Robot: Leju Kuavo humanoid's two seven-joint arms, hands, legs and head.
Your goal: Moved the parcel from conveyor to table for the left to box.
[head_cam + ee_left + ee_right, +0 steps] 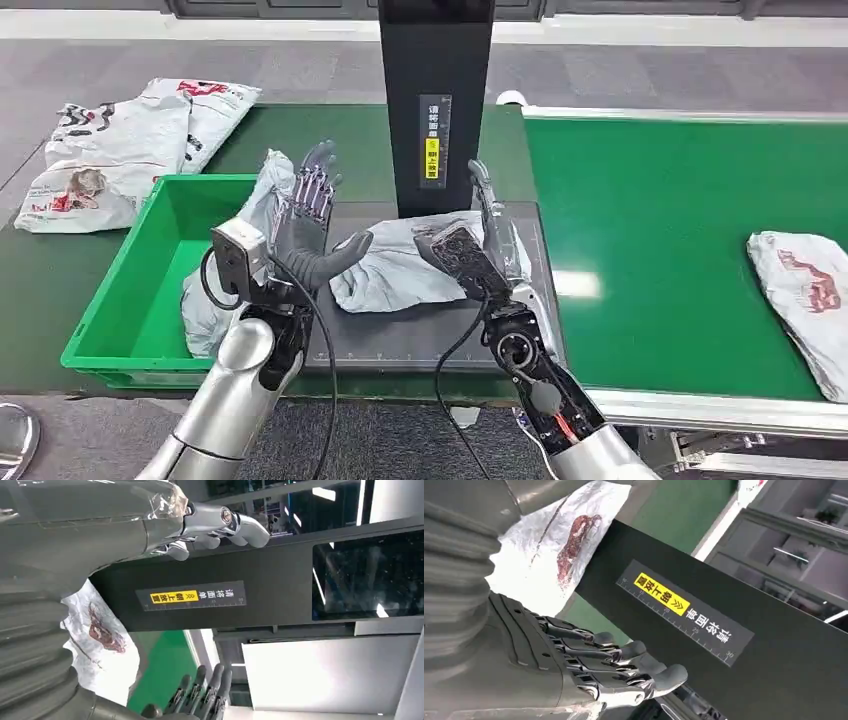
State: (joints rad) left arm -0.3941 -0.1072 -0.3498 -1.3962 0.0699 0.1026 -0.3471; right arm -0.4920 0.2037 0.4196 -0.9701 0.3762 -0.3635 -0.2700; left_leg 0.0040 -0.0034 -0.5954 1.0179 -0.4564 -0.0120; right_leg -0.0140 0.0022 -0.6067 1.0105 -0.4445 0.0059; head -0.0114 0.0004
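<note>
Grey tiled floor runs across the top of the head view, and below it a dark green table meets a bright green conveyor point(680, 240) on the right. At the upper left of the frame, a heap of white printed mailer bags point(120, 150) lies on the table. Just right of it and lower, a green bin point(120, 300) holds a grey bag point(205, 300) that drapes over its right wall. Next comes the left hand point(310, 225), raised with palm turned toward centre, fingers spread upward and thumb pointing at the parcel; it holds nothing. At frame centre the parcel point(400, 265), a grey soft poly bag, lies on a dark mat point(420, 335) at the foot of a black scanner post point(435, 100) with a yellow label. The right hand point(480, 245) stands edge-up over the right part of the parcel, fingers straight and apart, empty; whether it touches the bag I cannot tell. At the far right edge another white bag point(805, 300) waits on the conveyor.

The parcel already seems to be off the belt and on the table, so boxing by the left hand looks like the step due. It looks light, limp and slick-skinned, wrinkling where it lies. A flat press would likely slide; gathering a fold near its left edge, closest to the thumb, seems the surest hold, expecting it to sag once lifted.
</note>
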